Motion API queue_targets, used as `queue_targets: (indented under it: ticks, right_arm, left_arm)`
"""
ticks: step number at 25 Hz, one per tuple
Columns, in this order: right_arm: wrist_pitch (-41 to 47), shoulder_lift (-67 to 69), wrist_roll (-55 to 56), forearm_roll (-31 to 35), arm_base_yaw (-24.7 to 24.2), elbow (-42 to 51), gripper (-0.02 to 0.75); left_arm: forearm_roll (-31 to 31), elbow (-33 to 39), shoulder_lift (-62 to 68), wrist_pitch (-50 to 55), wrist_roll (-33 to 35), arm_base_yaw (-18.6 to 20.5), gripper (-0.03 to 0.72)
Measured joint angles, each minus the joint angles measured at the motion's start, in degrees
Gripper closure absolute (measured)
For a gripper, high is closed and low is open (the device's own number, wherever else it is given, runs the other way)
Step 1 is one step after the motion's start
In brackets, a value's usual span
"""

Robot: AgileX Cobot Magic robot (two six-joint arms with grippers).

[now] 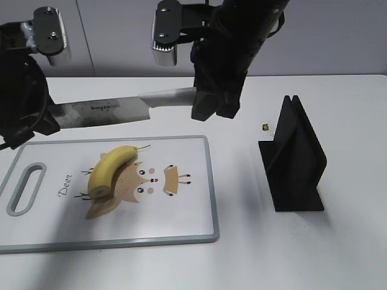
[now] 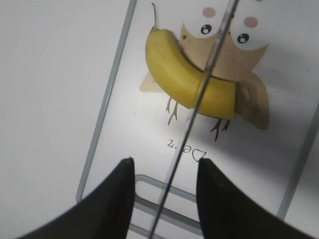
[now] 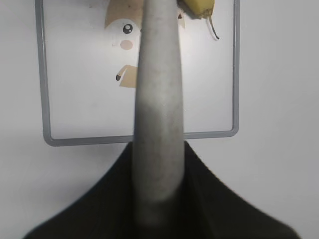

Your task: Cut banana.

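Observation:
The banana (image 1: 112,169) lies on the white cutting board (image 1: 193,211), over the tan deer print, stem tip at the far side and blunt cut end towards the front. No slice shows. My right gripper (image 1: 211,103) is shut on the grey handle of a knife (image 1: 109,110) and holds it level above the board's far edge, blade pointing left. In the right wrist view the handle (image 3: 157,99) fills the jaws (image 3: 159,149). My left gripper (image 2: 167,162) is open. The blade's thin edge (image 2: 199,99) passes between its fingers, above the banana (image 2: 184,79), touching neither finger.
A black knife stand (image 1: 296,157) stands on the table right of the board. A tiny dark object (image 1: 266,127) lies just behind it. The board has a grey rim and a handle slot (image 1: 25,188) at its left end.

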Motion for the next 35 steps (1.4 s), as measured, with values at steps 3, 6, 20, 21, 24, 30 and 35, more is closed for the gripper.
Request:
queue_targets:
  ticks: [3, 6, 20, 21, 24, 30, 35]
  right_arm:
    - [-0.4, 0.0, -1.8, 1.3, 0.0, 0.0, 0.578]
    - [-0.5, 0.0, -2.4, 1.8, 0.0, 0.0, 0.578]
    - [-0.2, 3.5, 4.1, 1.3, 0.1, 0.0, 0.564]
    - [-0.1, 4.5, 4.6, 1.4, 0.1, 0.0, 0.563]
    - [0.0, 6.8, 5.3, 1.3, 0.3, -0.2, 0.563]
    - [-1.0, 10.3, 6.7, -0.2, 0.5, -0.2, 0.552]
    - [-1.2, 12.1, 6.7, -0.7, 0.7, -0.2, 0.541]
  left_arm:
    - [0.0, 0.0, 0.7, 0.0, 0.0, 0.0, 0.333]
    - [0.0, 0.0, 1.0, -0.1, 0.0, 0.0, 0.426]
    - [0.3, 1.2, 2.7, 0.5, 1.7, 0.0, 0.681]
    - [0.7, 1.2, 3.2, 0.5, 1.5, 0.0, 0.681]
    - [1.4, 1.3, 5.0, 0.3, 0.5, 0.0, 0.681]
    - [1.4, 3.3, 7.8, -1.7, -2.1, -0.1, 0.681]
    - [-0.7, 9.6, 7.8, -8.1, -3.0, -0.1, 0.681]
